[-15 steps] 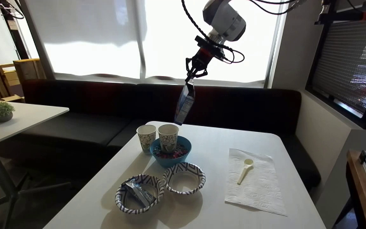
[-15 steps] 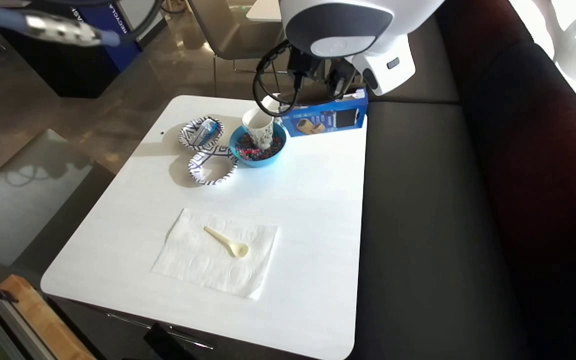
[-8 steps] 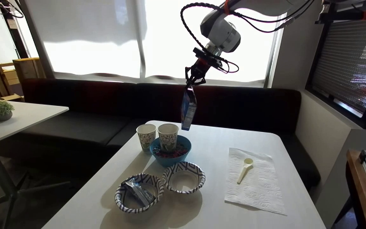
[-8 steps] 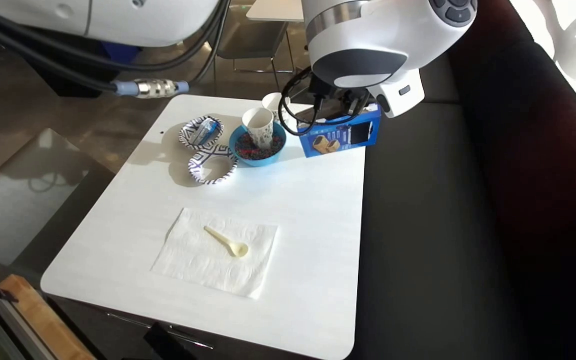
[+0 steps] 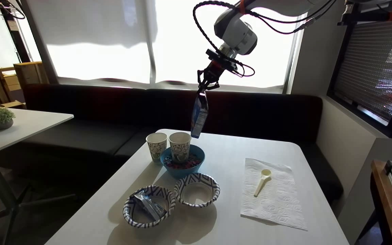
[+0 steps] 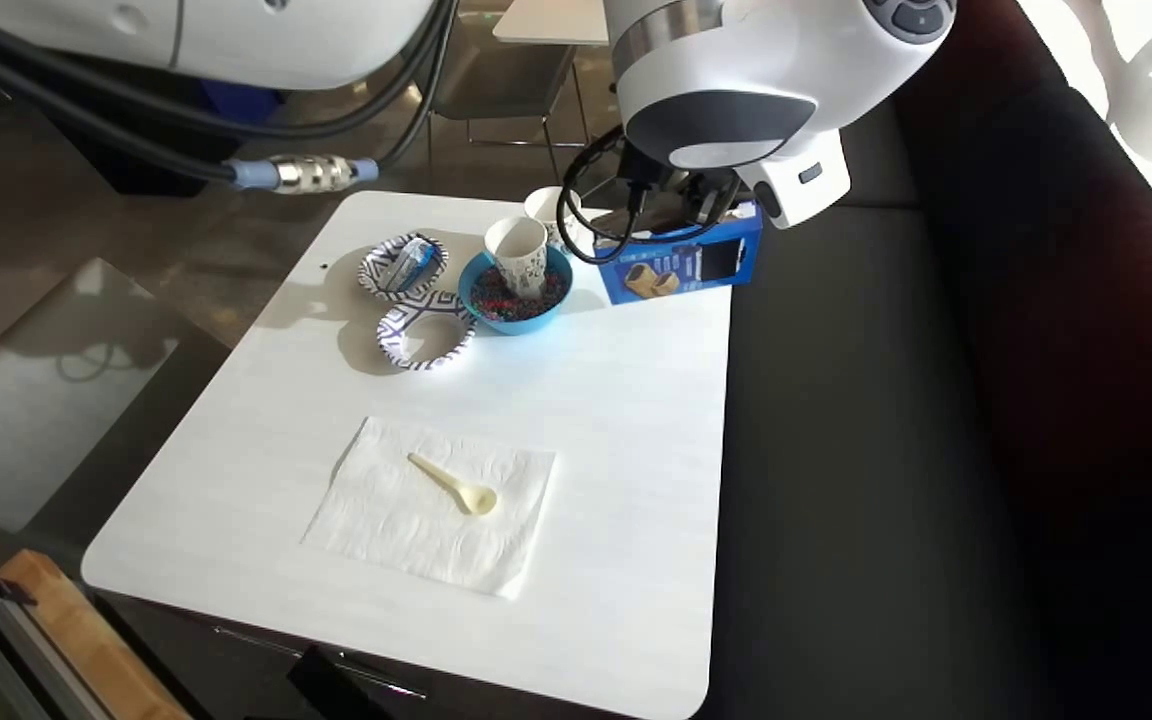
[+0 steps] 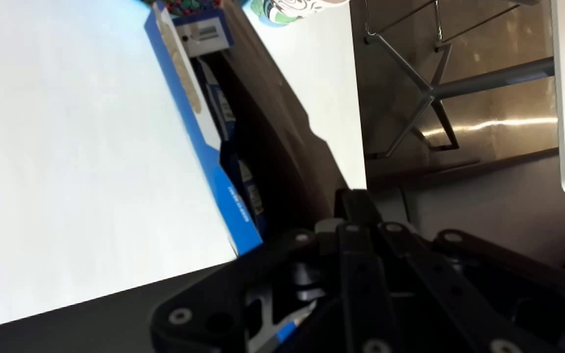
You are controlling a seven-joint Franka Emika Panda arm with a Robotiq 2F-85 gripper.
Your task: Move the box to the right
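The box [image 5: 199, 117] is a flat blue package with white lettering and printed food pictures. In both exterior views it hangs near the table's corner, beside the blue bowl; its face shows in an exterior view [image 6: 681, 270]. My gripper [image 5: 201, 89] is above it, shut on its upper edge, and the box hangs tilted. In the wrist view the box [image 7: 236, 206] is open at the top, with a brown inner flap and wrapped packets inside. The gripper [image 7: 348, 198] pinches the brown flap side there. Whether the box's lower edge touches the table cannot be told.
A blue bowl [image 5: 198, 166] with a paper cup [image 5: 180, 149] in it stands close to the box. Another cup [image 5: 156, 144] stands beside it. Two patterned bowls [image 5: 213, 197] [image 5: 128, 214] are nearby; one holds a wrapper. A napkin [image 5: 277, 207] bears a spoon [image 5: 260, 185].
In an exterior view the box and gripper came lower and rightward, then the box swung slightly back up and left in the last half second. The gripper stayed shut on it.
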